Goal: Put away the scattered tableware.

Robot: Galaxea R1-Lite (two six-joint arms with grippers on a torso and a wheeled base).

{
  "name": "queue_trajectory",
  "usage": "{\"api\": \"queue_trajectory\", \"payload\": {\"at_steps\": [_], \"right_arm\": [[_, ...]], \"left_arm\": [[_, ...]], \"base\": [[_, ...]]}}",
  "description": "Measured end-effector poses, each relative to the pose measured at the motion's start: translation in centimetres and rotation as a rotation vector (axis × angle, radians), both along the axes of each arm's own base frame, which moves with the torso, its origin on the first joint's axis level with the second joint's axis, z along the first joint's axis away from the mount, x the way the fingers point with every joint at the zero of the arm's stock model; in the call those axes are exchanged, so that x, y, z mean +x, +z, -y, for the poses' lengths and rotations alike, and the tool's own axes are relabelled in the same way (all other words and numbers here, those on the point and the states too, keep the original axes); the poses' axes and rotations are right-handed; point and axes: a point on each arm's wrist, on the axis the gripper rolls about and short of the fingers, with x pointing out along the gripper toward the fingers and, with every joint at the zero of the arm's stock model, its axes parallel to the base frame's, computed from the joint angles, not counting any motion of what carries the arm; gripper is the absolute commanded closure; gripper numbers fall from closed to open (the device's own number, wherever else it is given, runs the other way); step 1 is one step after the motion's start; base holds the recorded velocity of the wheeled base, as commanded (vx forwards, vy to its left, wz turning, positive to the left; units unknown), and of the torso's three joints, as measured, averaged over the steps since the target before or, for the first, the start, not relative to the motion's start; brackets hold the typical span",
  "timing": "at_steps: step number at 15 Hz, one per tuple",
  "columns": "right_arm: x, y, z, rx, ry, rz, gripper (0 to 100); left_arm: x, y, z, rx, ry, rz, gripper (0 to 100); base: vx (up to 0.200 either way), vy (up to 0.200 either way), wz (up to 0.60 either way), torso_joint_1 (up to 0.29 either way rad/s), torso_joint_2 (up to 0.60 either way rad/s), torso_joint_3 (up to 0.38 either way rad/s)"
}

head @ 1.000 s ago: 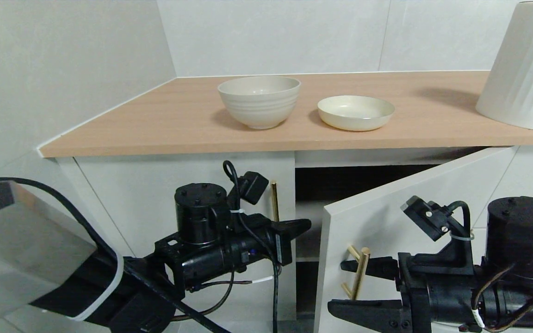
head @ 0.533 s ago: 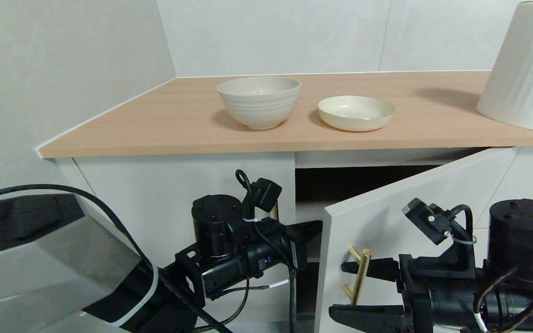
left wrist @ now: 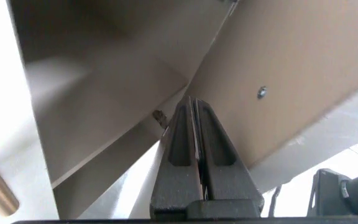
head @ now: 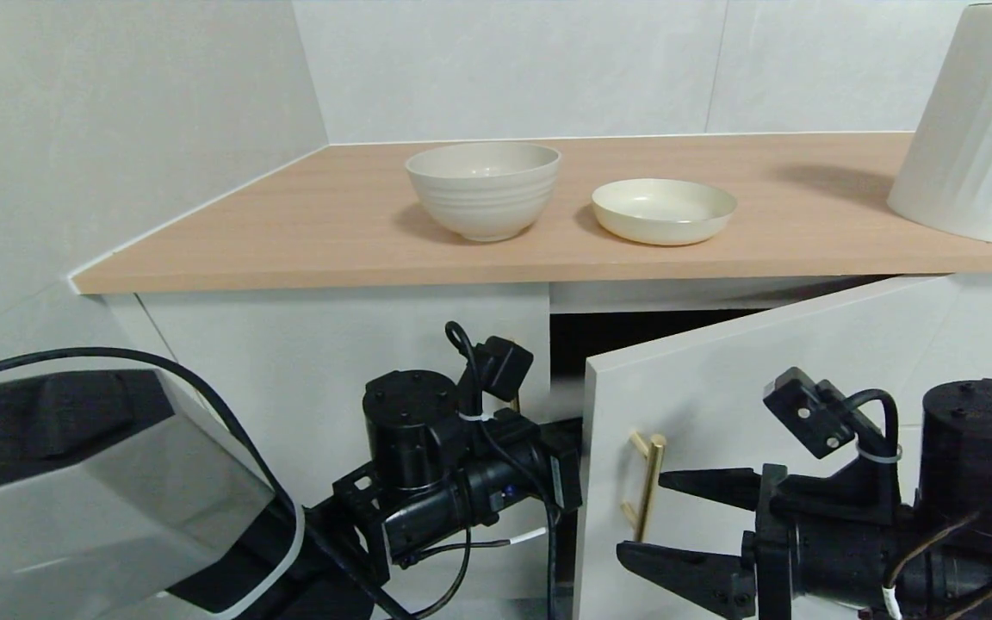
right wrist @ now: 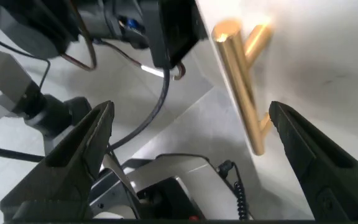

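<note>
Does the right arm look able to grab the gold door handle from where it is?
Probably yes: the right gripper is open, the handle sits between its jaws, and nothing blocks the way.

I get bright, even light in the head view. Soft shadows lie to the left of the bowl (head: 483, 189), the plate (head: 663, 209) and the lampshade (head: 978, 129) on the tabletop (head: 306, 232), so the source sits above and to the right. The cabinet opening (head: 616, 331) behind the door (head: 720, 379) is nearly black, and in the right wrist view the brass handle (right wrist: 241, 87) carries a pale streak of glare against the brightly lit door face.
</note>
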Motion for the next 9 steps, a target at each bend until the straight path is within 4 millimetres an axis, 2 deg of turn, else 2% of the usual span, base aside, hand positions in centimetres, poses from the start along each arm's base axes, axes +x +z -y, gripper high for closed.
{"api": "queue_trajectory", "payload": {"at_steps": [4,9], "right_arm": [[-1.4,1.2,1.3,-0.019,-0.002,-0.022,0],[-5.3,2.9,4.3,-0.131,0.049,-0.174,0]], "left_arm": [[0.0,0.0,0.0,0.000,0.001,0.000,100],[-0.2,0.3,-0.2,-0.003,-0.001,0.002,100]], "base": [[0.000,0.000,0.00,0.000,0.00,0.000],[0.000,0.000,0.00,0.000,0.00,0.000]]}}
